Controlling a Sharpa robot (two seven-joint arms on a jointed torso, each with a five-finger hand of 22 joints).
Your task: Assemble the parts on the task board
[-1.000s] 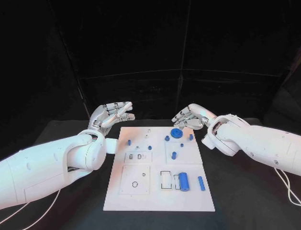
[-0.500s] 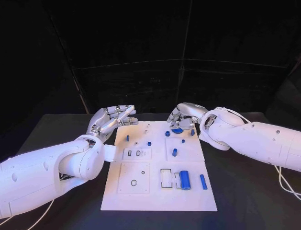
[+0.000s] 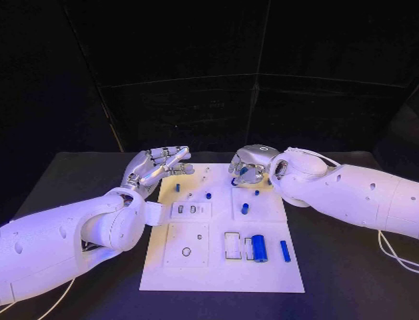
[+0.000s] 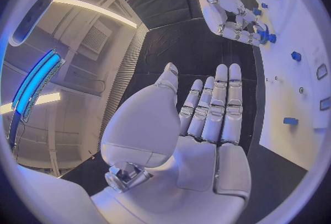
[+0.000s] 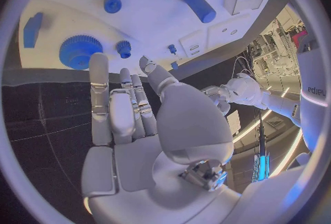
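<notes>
The white task board [image 3: 219, 270] lies in the middle of the table. My right hand [image 3: 250, 167] hovers over its far edge, fingers partly curled and holding nothing [image 5: 131, 108]. Its fingertips are right by the large blue gear [image 5: 80, 51], with a small blue gear [image 5: 123, 47] beside it; whether they touch I cannot tell. My left hand [image 3: 156, 163] is raised at the board's far left corner, fingers straight and holding nothing [image 4: 207, 119]. A thick blue cylinder [image 3: 258, 247] and a slim blue peg [image 3: 285, 250] lie near the board's right side.
More small blue parts are on the board: a peg [image 3: 245, 209], a stud [image 3: 209, 196] and another [image 3: 178, 188]. Black table [image 3: 363, 273] surrounds the board. White cables [image 3: 402, 261] trail off my right arm.
My right hand has moved left and down over the large blue gear, now covering most of it in the head view. The left hand has barely moved.
</notes>
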